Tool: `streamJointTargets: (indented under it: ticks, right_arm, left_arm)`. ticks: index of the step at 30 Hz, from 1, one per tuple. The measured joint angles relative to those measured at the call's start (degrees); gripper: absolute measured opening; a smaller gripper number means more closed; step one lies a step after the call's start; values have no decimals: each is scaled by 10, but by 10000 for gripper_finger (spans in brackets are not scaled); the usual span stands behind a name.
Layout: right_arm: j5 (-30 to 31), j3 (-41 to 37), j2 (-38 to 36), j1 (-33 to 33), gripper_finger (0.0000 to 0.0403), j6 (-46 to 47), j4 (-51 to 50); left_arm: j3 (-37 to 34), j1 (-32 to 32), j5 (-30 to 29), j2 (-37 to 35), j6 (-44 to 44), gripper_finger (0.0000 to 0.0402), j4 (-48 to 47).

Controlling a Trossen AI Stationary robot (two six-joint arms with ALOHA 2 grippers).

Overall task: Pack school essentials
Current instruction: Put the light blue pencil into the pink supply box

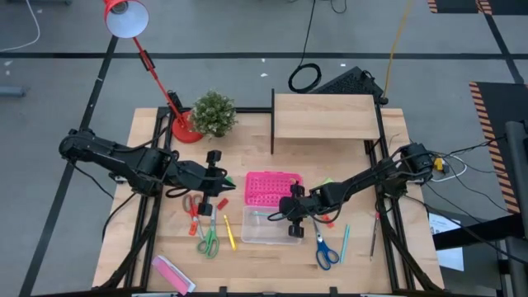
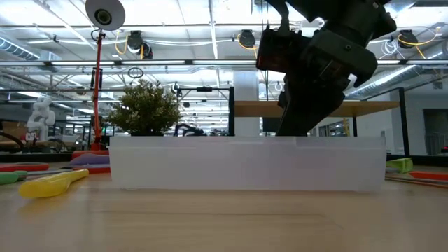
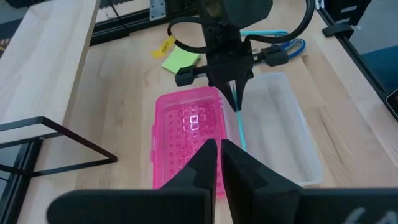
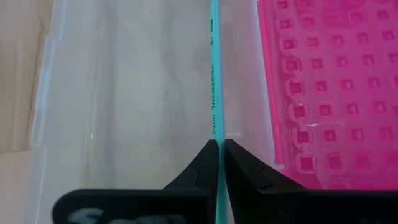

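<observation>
While your right tool point(image 4: 216, 149) clamped the teal pencil point(image 4: 214, 74) over the clear box point(image 1: 268, 224), ready to drop it in, your left tool point(image 3: 216, 152), fingers together, waited at nine o'clock.

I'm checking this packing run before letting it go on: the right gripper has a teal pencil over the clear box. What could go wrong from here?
The right gripper is shut on the teal pencil by one end, so the long free part could swing or slip. The pencil hangs close to the box's edge beside the pink lid; released here, it might land on the lid or the rim rather than inside the clear box. The left gripper waits shut near the lid, where the arms could crowd.
</observation>
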Motion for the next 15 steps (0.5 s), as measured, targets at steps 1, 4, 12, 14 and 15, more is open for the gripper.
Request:
streamJointTargets:
  ticks: [1,4,12,14,15]
  right_arm:
    - [0,0,0,0,13,0,1]
    - [1,0,0,0,13,-6,4]
    - [22,0,0,1,26,-25,4]
    - [29,0,0,1,42,-28,3]
    - [29,0,0,1,51,-29,4]
  left_arm:
    - [0,0,0,0,0,26,0]
    - [0,0,0,0,0,26,0]
    - [0,0,0,0,0,26,0]
    - [0,0,0,0,0,26,0]
    - [0,0,0,0,0,26,0]
